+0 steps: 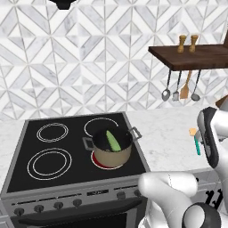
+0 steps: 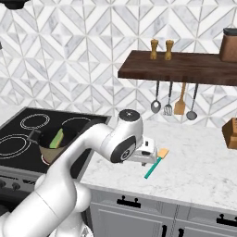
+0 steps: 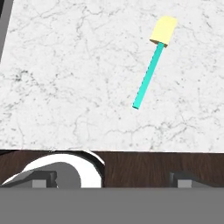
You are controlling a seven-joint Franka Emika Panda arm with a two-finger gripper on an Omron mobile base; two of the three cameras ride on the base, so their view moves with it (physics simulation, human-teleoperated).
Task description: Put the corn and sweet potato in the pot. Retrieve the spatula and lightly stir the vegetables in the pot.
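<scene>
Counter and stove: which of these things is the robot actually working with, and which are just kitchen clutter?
Part of the job:
- pot on the stove
- corn, already in the pot
- spatula, flat on the counter

Just lying about:
- two shakers on the shelf
- utensils hanging under it
- knife block

Item count, as visible:

- Pot [image 1: 112, 149]: one, on stove [image 1: 26, 151].
- Corn [image 1: 113, 140]: one cob, inside pot.
- Spatula [image 3: 151, 65]: one, on marble counter [image 3: 65, 87].
- Burner rings on stove: four, one under pot.
- Stove knobs along front edge: at least five; exact count unclear.
- Wall shelf [image 2: 185, 67]: one.
- Shakers [image 2: 154, 49] on shelf: two.
- Hanging utensils [image 2: 156, 105] below shelf: four; three grey metal, one orange-brown wooden.
- Cabinet handles [image 2: 127, 202]: dark, at least three.
</scene>
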